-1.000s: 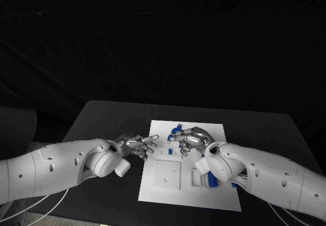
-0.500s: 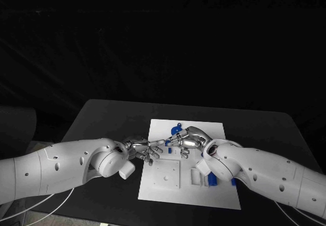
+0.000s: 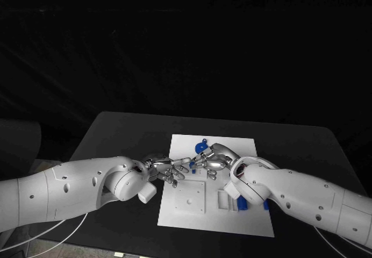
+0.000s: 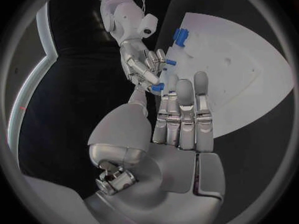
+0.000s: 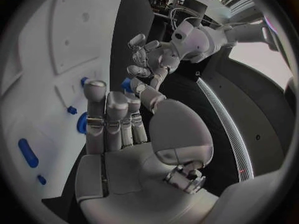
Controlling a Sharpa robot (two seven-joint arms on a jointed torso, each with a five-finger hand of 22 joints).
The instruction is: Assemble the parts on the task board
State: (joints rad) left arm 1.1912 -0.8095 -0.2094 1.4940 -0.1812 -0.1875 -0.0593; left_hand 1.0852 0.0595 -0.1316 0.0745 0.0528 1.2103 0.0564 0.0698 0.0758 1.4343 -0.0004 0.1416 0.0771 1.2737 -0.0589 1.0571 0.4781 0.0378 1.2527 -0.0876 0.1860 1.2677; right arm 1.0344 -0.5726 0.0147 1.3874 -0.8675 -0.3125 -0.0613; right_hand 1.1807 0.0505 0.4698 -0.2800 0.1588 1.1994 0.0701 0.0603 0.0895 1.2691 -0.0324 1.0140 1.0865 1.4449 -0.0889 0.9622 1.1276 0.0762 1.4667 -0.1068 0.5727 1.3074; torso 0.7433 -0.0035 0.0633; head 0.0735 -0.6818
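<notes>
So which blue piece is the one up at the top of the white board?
Find the white board mid-table. Beyond both hands, near its far edge, lies a blue part. It lies alone there, just behind the right hand's fingers, unlike the blue pieces by the right arm.

Black table [image 3: 124,134] (matte), darkness beyond; pale floor below.

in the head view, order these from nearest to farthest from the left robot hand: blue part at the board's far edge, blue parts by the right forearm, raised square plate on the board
From the left robot hand:
1. Raised square plate, just below the hand.
2. Blue part at the far edge, beyond the hands.
3. Blue parts by the right forearm, at the board's right side.
</notes>
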